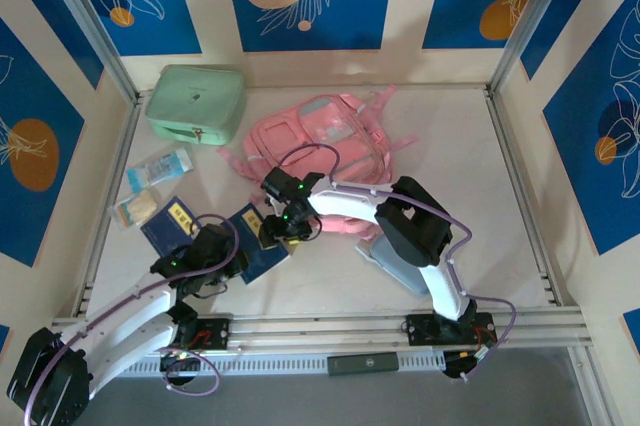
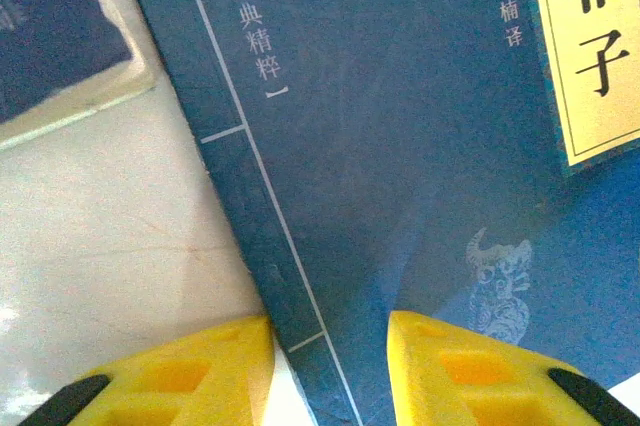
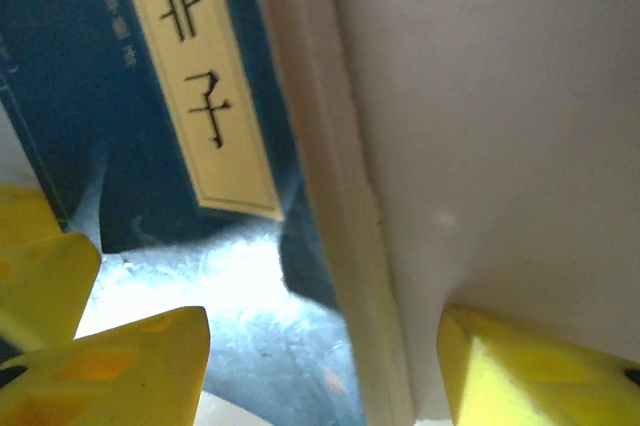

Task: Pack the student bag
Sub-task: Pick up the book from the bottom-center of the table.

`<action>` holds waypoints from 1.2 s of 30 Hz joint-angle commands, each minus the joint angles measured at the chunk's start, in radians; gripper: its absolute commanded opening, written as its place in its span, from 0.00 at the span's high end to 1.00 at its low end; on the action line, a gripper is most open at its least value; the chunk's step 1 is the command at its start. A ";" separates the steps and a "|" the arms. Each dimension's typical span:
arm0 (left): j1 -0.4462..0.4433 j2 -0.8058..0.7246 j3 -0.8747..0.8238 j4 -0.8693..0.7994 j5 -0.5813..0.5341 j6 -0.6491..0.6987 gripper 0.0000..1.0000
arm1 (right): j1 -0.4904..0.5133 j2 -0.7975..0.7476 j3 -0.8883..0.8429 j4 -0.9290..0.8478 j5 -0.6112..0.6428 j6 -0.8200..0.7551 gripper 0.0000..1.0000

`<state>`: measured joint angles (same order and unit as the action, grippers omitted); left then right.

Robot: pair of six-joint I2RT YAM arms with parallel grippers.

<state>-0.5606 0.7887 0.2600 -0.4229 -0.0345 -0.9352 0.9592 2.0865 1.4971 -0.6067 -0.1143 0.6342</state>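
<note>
Two grippers meet at one dark blue book (image 1: pixel 258 258) in the top view, the left gripper (image 1: pixel 226 254) on its near side and the right gripper (image 1: pixel 277 230) on its far side. Beyond the right jaws lies the student bag (image 1: pixel 320 141), contents unreadable; a mint green case (image 1: pixel 195 104) sits closed.

Left wrist: jaws spread, straddling the book's spine edge (image 2: pixel 262 246), one finger over bare table (image 2: pixel 120 246).

Right wrist: jaws spread across the page edge (image 3: pixel 340 196). Probably one finger should slide under before closing.

Pink student bag (image 1: pixel 322 134), flat, far centre
</note>
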 commanded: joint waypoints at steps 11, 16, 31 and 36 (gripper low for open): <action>0.009 0.001 -0.034 0.033 0.004 -0.001 0.63 | -0.020 -0.086 -0.048 0.113 -0.220 0.011 0.44; 0.009 0.014 -0.025 0.041 0.010 0.000 0.63 | -0.029 -0.089 -0.065 0.128 -0.238 0.031 0.52; 0.010 0.038 -0.006 0.054 0.023 0.008 0.60 | -0.039 -0.093 -0.093 0.142 -0.239 0.066 0.90; 0.010 0.007 0.044 0.002 0.017 0.034 0.45 | -0.037 -0.170 -0.138 0.201 -0.247 0.092 1.00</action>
<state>-0.5602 0.7998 0.2741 -0.4076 -0.0139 -0.9287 0.9157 2.0029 1.3869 -0.4442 -0.3080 0.7078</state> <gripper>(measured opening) 0.532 0.050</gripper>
